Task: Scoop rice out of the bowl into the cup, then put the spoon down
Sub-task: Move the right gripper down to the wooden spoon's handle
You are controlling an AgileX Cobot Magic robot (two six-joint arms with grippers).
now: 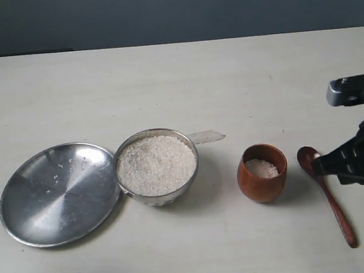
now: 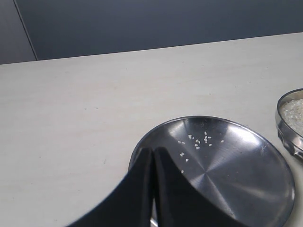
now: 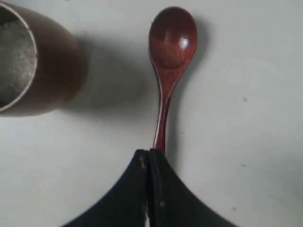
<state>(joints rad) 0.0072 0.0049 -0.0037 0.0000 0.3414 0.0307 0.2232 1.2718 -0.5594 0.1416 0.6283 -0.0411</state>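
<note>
Toward the worktop's left edge the plate [image 1: 40, 210] lies with a few stray grains [image 2: 199, 141] on it. The left claw [image 2: 154, 153] is held off to its side with its fingers pressed together on nothing, so it plays no part here. Just right of the plate, rims touching or nearly so, the bowl [image 1: 196, 161] is heaped with rice [image 1: 156, 165], near the middle of the worktop. Further right stands the cup [image 1: 263, 183], upright, with some rice already in its bottom. The spoon [image 1: 328, 193] lies flat beside it, head close to the cup and handle running toward the near right corner. The right claw [image 1: 318, 164] sits above the neck of the handle. Its fingers are together, and the wrist view shows the handle passing under their tips, not gripped between them. With rice in the cup and the spoon down, the step looks like moving in to grasp the spoon. To do it well, the claw should open, go down astride the handle and close on it, so the spoon neither rolls nor knocks the cup. The fingers must part first, then straddle the slim handle squarely at mid-length and close gently.
</note>
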